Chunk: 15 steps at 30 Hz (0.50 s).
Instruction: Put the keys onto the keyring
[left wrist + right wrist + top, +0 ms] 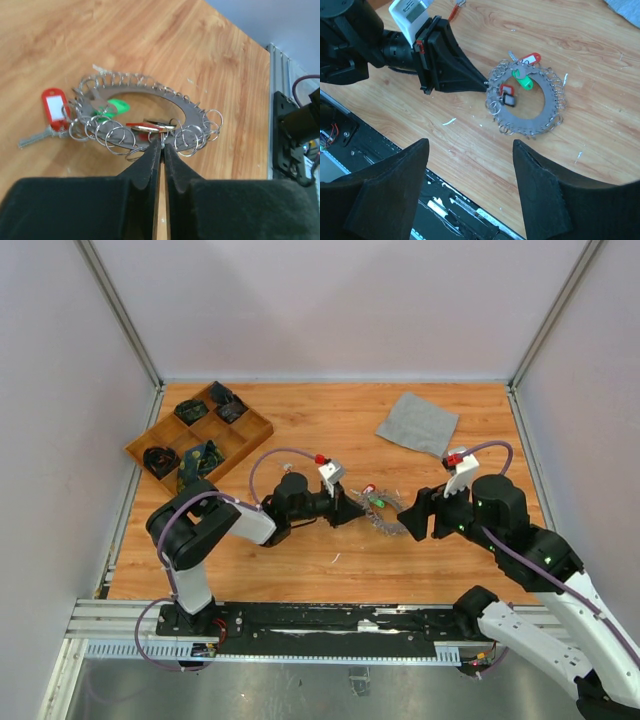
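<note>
The keyring [388,520] is mid-table with its left side lifted, a thin silver ring [192,112] fringed with small wire loops. On it are a key with a red tag [54,106], a green tag [118,107] and a red and black tag [146,126] over the hole. My left gripper [163,144] is shut on one small loop at the ring's near rim. It also shows in the right wrist view [454,70], its tip touching the keyring [520,122]. My right gripper [470,145] is open and empty, hovering just short of the ring's right side [413,513].
A wooden compartment tray [258,427] with dark items stands at the back left. A grey cloth [418,423] lies at the back right. Small white scraps [449,121] lie on the wood. The black base rail [330,620] runs along the near edge.
</note>
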Motion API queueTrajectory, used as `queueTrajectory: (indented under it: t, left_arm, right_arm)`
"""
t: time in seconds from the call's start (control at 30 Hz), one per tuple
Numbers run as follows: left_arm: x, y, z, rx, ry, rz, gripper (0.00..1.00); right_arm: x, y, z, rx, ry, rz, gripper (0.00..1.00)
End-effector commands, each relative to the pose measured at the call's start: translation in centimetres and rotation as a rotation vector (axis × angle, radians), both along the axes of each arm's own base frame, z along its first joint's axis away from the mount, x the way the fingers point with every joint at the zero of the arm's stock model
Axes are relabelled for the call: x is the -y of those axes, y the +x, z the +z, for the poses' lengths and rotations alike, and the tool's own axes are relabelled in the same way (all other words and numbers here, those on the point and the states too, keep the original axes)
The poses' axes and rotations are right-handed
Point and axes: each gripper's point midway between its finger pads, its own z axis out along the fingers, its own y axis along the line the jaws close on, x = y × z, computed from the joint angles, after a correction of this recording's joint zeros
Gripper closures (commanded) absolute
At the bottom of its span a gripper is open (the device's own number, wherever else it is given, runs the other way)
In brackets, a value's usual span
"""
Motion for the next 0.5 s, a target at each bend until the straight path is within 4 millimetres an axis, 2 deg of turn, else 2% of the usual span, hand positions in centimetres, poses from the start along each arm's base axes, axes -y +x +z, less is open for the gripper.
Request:
queueTrajectory:
  t: [0.0,0.07,0.17,0.2,0.23,0.27,0.37,0.47]
  left_arm:
    - [-1.7,-0.9,3.6,0.059,-0.148,0.052,0.83]
    - [-3.2,-1.5,3.1,0.050,-0.133,0.096,0.68]
    - [-5.2,-2.3,2.3,0.043,-0.091,0.150,0.55]
    - [-5.8,-2.5,2.1,0.040,-0.072,0.168,0.37]
    - [-6.3,-2.6,2.0,0.041,-0.056,0.183,0.29]
    - [-6.8,-2.6,2.1,0.044,-0.047,0.201,0.25]
    - [-8.8,-2.4,2.6,0.037,-0.006,0.292,0.17]
    - [-11.2,-1.3,4.3,0.039,0.042,0.430,0.11]
  right_arm:
    - [-0.1,0.2,-0.3,-0.007,0.023,-0.013,0.30]
    - [0.5,0.9,-0.6,-0.004,0.013,-0.068,0.28]
    - [0.8,1.6,-0.6,0.008,-0.001,-0.103,0.18]
    - [1.0,1.9,-0.7,0.011,-0.007,-0.116,0.14]
    - [1.1,2.1,-0.8,0.010,-0.012,-0.134,0.06]
    - [1.2,2.3,-0.9,0.005,-0.014,-0.149,0.01]
    - [1.1,2.6,-0.5,0.041,-0.034,-0.125,0.02]
    - [0.9,3.0,0.6,0.119,-0.010,-0.108,0.02]
